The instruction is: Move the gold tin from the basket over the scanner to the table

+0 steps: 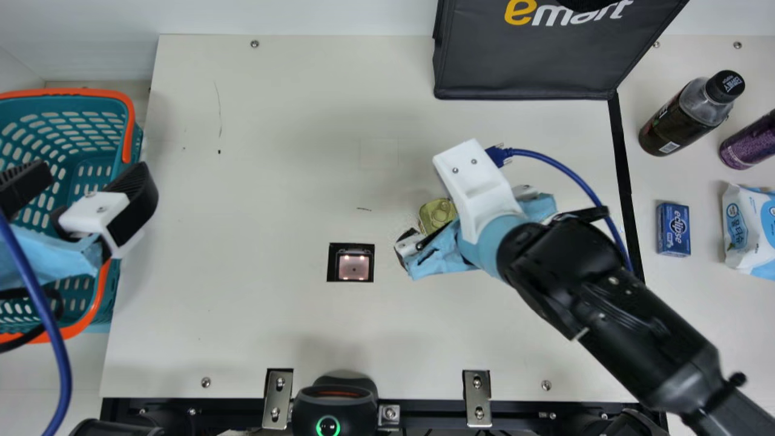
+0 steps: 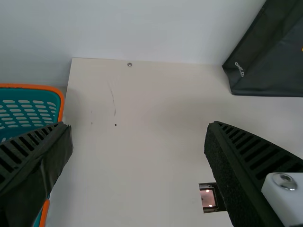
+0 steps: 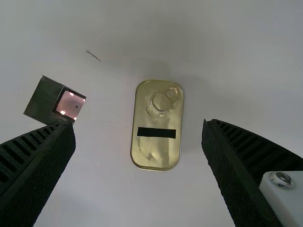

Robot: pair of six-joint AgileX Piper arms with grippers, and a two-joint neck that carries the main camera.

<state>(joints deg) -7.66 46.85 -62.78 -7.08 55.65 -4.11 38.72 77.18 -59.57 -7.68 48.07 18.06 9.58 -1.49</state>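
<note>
My left gripper (image 1: pixel 85 181) is over the teal basket (image 1: pixel 128 136) at the main view's left. In the left wrist view the left gripper (image 2: pixel 138 126) stands open, holding nothing, with the basket (image 2: pixel 28 86) beside one finger. The gold tin (image 1: pixel 437 215) lies on the table right of the scanner (image 1: pixel 350 262), partly covered by my right gripper (image 1: pixel 478 188). Seen from the right wrist, the tin (image 3: pixel 157 149) is flat, with a black strip across it, between the spread fingers of the right gripper (image 3: pixel 138 124), neither touching it. The scanner (image 3: pixel 69 104) is off to one side.
A black bag (image 1: pixel 527 66) stands at the table's far edge. On the right are a dark bottle (image 1: pixel 684 118), a purple bottle (image 1: pixel 751 140), a blue box (image 1: pixel 673 229) and a wipes pack (image 1: pixel 748 233). A black device (image 1: pixel 335 406) sits at the near edge.
</note>
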